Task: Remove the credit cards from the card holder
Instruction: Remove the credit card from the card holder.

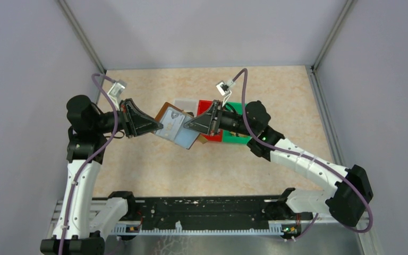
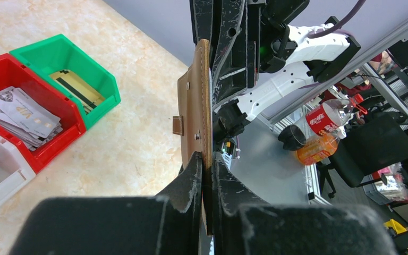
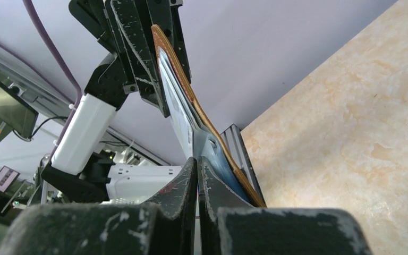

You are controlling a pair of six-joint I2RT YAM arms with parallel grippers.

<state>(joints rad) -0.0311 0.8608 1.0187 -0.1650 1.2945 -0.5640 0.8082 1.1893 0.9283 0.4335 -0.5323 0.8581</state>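
We see the card holder (image 1: 175,126) held open above the table (image 1: 138,164) at the frame's centre. Our left pincer (image 1: 158,127) clamps its brown cover and our right pincer (image 1: 187,126) pinches its pale clear sleeve. Silvery credit cards (image 2: 24,114) lie in the red bin (image 2: 58,141).

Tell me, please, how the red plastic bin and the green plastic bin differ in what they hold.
The red plastic bin holds a loose heap of silvery-white cards; the green plastic bin holds a gold card with a dark stripe. The red bin looks well filled; the green bin shows much bare floor. Both are open-topped and stand side by side on the beige table.
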